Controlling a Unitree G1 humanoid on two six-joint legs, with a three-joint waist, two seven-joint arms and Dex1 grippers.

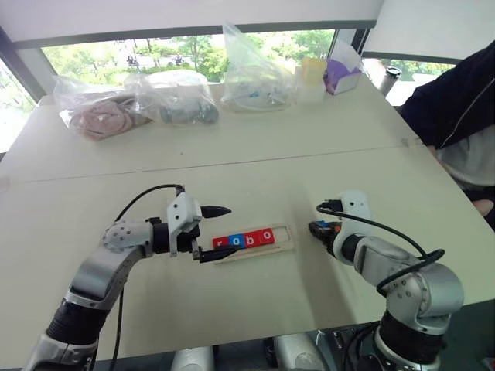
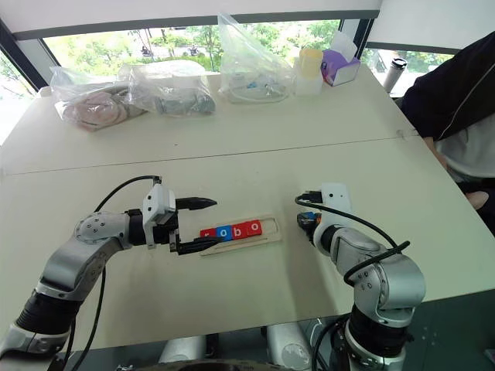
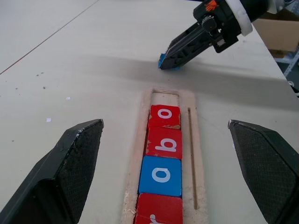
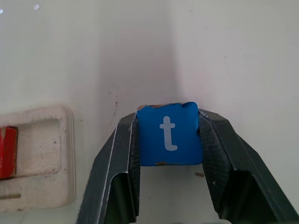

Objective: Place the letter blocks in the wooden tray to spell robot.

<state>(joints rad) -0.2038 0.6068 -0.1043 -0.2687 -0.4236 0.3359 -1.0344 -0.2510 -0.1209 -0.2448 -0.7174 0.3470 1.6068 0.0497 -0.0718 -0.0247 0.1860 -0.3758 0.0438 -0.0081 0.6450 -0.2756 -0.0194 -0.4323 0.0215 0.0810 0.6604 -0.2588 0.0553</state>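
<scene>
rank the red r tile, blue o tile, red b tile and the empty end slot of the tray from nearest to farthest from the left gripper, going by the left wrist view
From the left gripper:
1. red r tile, at the tray's near end, between the fingers.
2. blue o tile, next along.
3. red b tile, mid-tray.
4. empty end slot, at the far end of the wooden tray.

White lowercase letters read r, o, b, o on four tiles in the wooden tray [image 3: 195,154]: red r tile [image 3: 158,211], blue o tile [image 3: 161,175], red b tile [image 3: 164,142], red o tile [image 3: 164,116]; a white t stood on the blue tile [image 4: 169,134] pinched in the right gripper [image 4: 169,140]
</scene>
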